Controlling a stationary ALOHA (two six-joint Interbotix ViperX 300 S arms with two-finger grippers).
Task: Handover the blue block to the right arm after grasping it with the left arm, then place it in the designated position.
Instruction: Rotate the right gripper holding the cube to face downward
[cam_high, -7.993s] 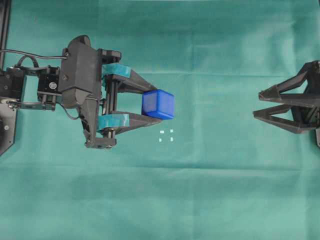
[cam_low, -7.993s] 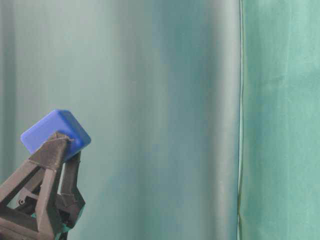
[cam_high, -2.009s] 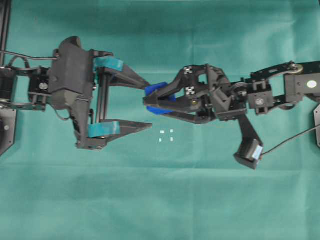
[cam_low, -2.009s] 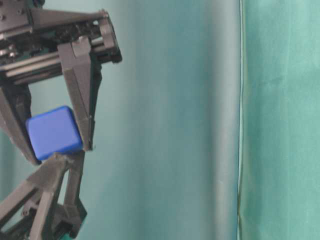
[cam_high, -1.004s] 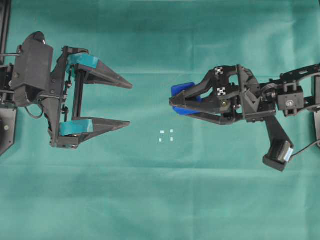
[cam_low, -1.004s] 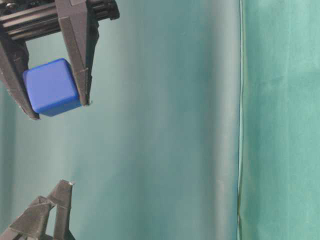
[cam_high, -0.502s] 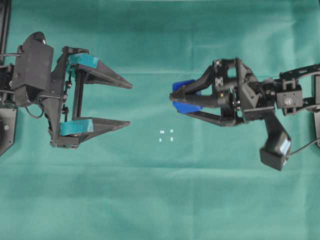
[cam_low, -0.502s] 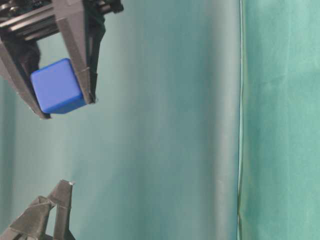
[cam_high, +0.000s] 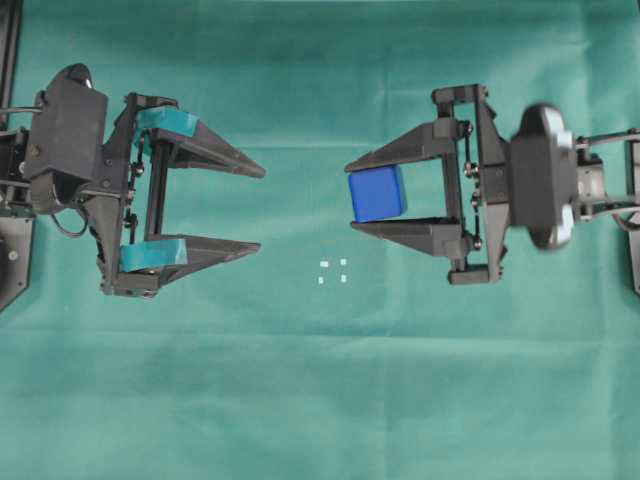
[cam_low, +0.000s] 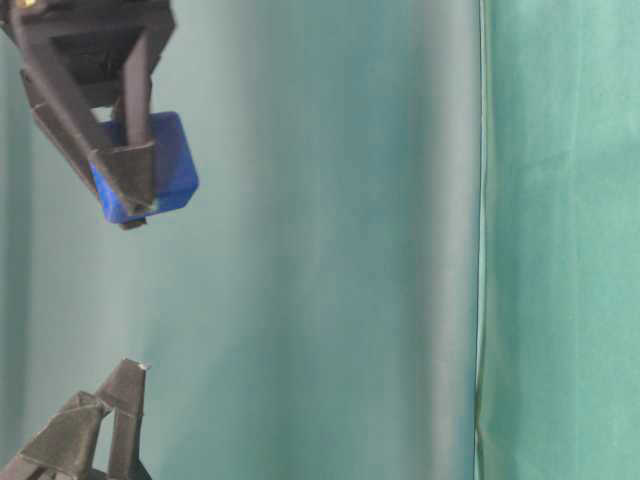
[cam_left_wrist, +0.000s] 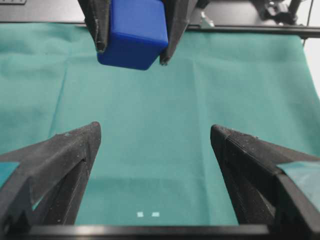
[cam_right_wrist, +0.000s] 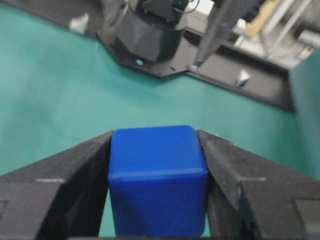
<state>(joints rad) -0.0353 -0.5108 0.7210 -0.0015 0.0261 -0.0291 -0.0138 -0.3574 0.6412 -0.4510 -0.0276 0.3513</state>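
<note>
Right pincer (cam_high: 352, 195) clamps the blue block (cam_high: 376, 193) — seemingly airborne — left pincer (cam_high: 260, 208) gapes empty.

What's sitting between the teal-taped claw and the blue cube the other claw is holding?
Nothing: the overhead view shows only bare green cloth between the left gripper and the blue block. The designated position lies just below that line.

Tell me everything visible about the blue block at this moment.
The blue block is a small, bright blue cube with rounded edges and a smooth, plastic-looking surface. It is clamped between the two plain black fingers of the right claw, near their tips, held above the green cloth and touching nothing else. In the overhead view it sits up and right of the four white marks.
</note>
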